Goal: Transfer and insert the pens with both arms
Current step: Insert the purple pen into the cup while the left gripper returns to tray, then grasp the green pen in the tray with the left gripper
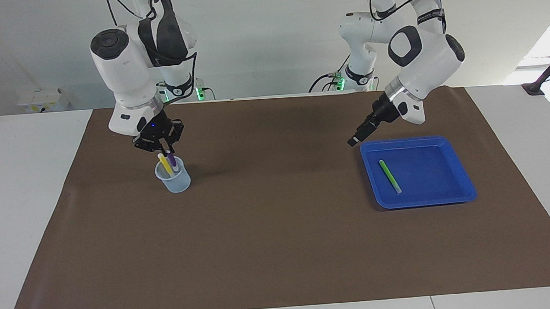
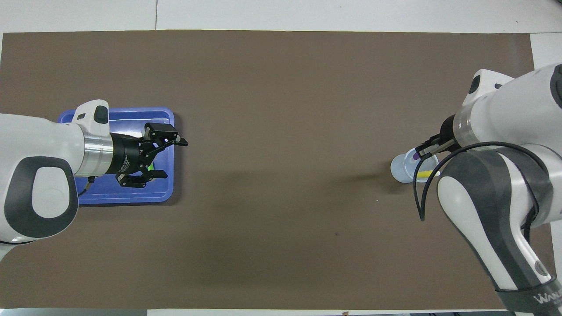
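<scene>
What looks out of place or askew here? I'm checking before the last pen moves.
Nothing stands out. The cup is upright with the yellow pen leaning inside; the right gripper holds the purple pen in it. The green pen lies in the blue tray, near the open left gripper.

- The yellow pen (image 1: 164,162) stands tilted in a clear cup (image 1: 173,179) toward the right arm's end of the table.
- The purple pen (image 1: 172,161) stands beside it, lower end inside the same cup.
- The green pen (image 1: 390,176) lies flat in a blue tray (image 1: 449,196), pale tip pointing away from the robots.
</scene>
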